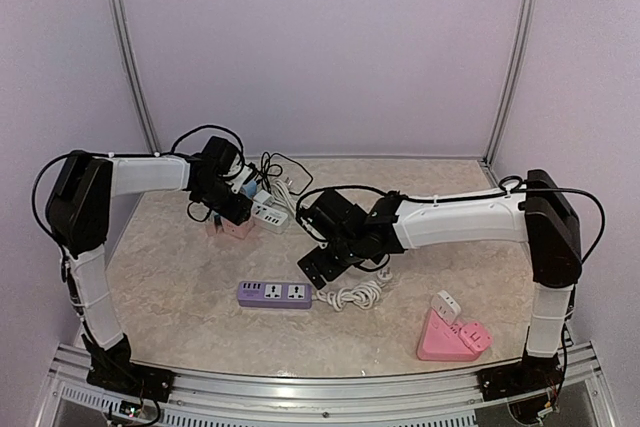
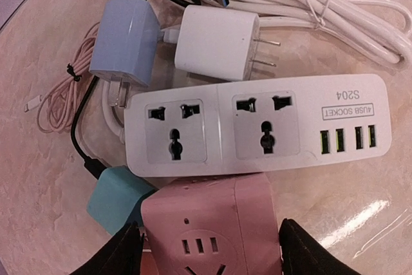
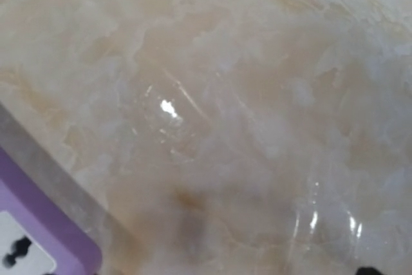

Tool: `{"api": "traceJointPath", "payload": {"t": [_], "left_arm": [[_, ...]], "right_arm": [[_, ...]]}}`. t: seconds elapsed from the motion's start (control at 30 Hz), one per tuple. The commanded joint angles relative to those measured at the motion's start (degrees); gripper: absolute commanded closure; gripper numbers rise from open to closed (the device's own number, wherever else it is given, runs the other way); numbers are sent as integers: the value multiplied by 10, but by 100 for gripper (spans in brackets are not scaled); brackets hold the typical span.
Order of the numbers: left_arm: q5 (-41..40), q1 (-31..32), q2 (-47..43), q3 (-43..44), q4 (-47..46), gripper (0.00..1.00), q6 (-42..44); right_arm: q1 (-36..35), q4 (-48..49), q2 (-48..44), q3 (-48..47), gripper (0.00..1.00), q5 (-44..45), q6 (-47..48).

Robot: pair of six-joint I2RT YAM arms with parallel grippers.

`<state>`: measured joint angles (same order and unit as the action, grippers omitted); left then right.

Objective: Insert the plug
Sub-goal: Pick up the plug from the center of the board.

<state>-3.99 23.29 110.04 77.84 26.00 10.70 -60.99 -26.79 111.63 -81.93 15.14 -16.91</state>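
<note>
Pink socket cube [image 2: 209,230] fills the near edge of the left wrist view. Left end effector [image 2: 211,250] straddles it, dark fingers [image 2: 119,256] at both flanks; gripped or not, cannot tell. Left arm reaches to the desk [image 1: 180,277] rear, wrist tipped down. Beyond the cube: white power strip [image 2: 257,130], then white plug [image 2: 215,43] lying loose, prongs bare, beside blue adapter [image 2: 125,40]. Right arm stretches leftward, wrist pitched down. Right end effector [image 1: 322,269] spread wide, holding nothing, just above purple power strip [image 1: 275,294].
</note>
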Motion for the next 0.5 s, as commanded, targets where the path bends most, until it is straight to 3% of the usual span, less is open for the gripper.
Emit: {"api": "traceJointPath", "payload": {"t": [0.0, 0.13, 0.23, 0.33, 0.43, 0.47], "left_arm": [[-9, 0, 25, 25, 18, 31, -9], [-2, 1, 30, 21, 25, 32, -15], [-2, 0, 29, 21, 28, 42, -16], [5, 1, 27, 22, 38, 61, -11], [3, 0, 25, 25, 54, 99, -7], [1, -1, 23, 27, 61, 100, -6]], "right_arm": [[-10, -13, 2, -1, 0, 19, -9], [-11, -12, -4, 3, 0, 26, -6], [-11, -12, -5, 3, 0, 26, -4], [-12, -13, -6, 3, 0, 27, -4], [-14, -6, -18, 8, 0, 32, 0], [-16, 1, -27, 11, 0, 34, 3]]}}
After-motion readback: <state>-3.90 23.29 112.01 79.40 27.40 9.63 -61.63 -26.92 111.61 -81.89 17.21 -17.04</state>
